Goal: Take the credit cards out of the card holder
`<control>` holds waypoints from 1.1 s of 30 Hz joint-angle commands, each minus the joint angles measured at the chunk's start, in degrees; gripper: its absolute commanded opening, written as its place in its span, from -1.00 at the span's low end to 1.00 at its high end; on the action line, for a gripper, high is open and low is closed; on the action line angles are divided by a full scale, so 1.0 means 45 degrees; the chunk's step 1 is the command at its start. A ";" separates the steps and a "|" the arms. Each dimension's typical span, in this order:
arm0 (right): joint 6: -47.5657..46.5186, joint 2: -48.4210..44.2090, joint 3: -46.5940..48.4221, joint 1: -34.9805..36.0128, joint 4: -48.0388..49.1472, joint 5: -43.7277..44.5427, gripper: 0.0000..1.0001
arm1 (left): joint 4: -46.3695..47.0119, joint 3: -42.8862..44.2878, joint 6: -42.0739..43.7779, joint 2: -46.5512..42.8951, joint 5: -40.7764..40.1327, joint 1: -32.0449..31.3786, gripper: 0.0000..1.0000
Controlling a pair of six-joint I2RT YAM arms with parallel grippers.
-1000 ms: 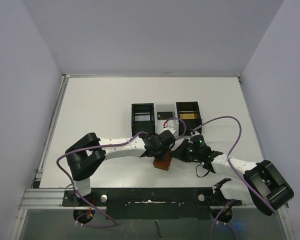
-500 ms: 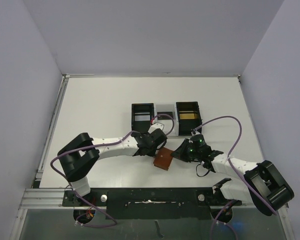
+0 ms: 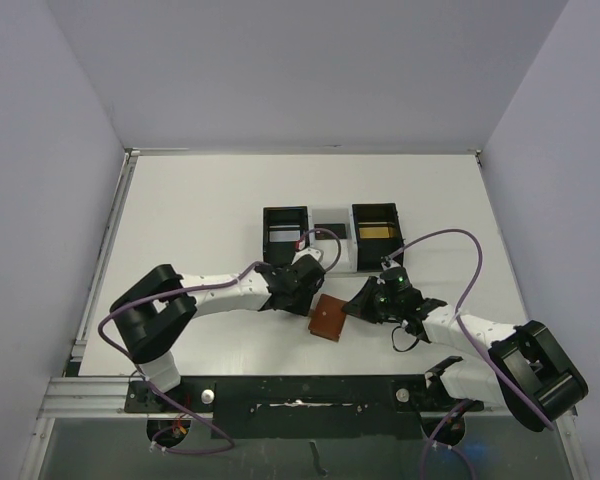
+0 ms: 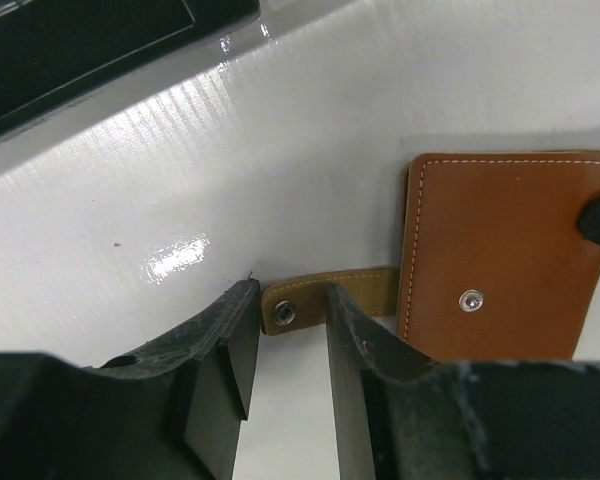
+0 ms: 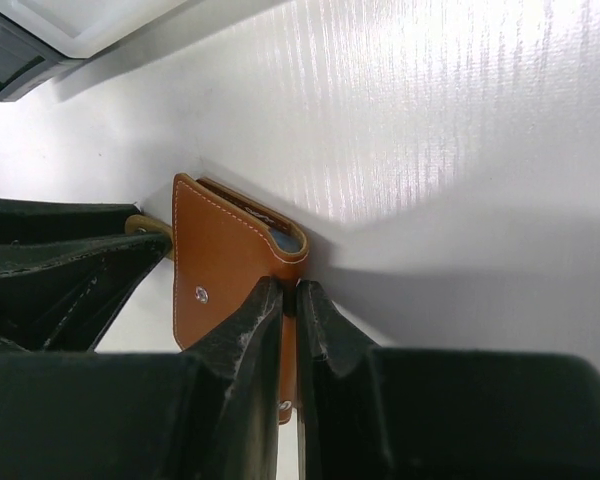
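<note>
Left claw (image 4: 290, 300) lower now, astride card holder's (image 4: 500, 260) tab (image 4: 365, 295)

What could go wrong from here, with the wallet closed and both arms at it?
1. The left pincer stands open around the snap tab, near its tip; closing there, it may slip off when pulling.
2. The right pincer pinches only one edge of the card holder; a pull on the tab could drag the holder free.

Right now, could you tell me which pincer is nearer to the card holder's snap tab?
Left. The left pincer straddles the snap tab, jaws open; the right pincer is shut on the opposite edge of the card holder.
</note>
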 commanded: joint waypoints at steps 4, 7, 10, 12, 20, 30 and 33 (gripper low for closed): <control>-0.0422 0.0062 0.0348 -0.0079 -0.0405 0.0124 -0.84 | 0.2316 -0.1316 -0.0829 -0.1536 0.2561 0.1075 -0.38; -0.0403 0.0093 0.0326 -0.0103 -0.0241 0.0003 -0.79 | 0.3277 -0.2045 -0.1257 -0.1992 0.3528 0.1610 -0.37; -0.0411 0.0078 0.0340 -0.0098 -0.0119 -0.0114 -0.73 | 0.4241 -0.2656 -0.1599 -0.2307 0.4443 0.1998 -0.37; -0.0454 0.0084 0.0381 -0.0097 -0.0114 -0.0169 -0.70 | 0.4894 -0.2938 -0.1733 -0.2377 0.5056 0.2141 -0.37; -0.0559 0.0010 0.0675 -0.0107 -0.0388 -0.0284 -0.62 | 0.6144 -0.3225 -0.2052 -0.2093 0.6484 0.2376 -0.69; -0.1278 -0.1357 0.2384 -0.0005 -0.3287 0.0506 -0.11 | 0.5745 -0.3165 -0.1759 -0.2560 0.6112 0.2485 -1.00; -0.1052 -0.1686 0.2517 0.0215 -0.3161 0.0494 0.01 | 0.6023 -0.3244 -0.1833 -0.2852 0.6339 0.2449 -1.00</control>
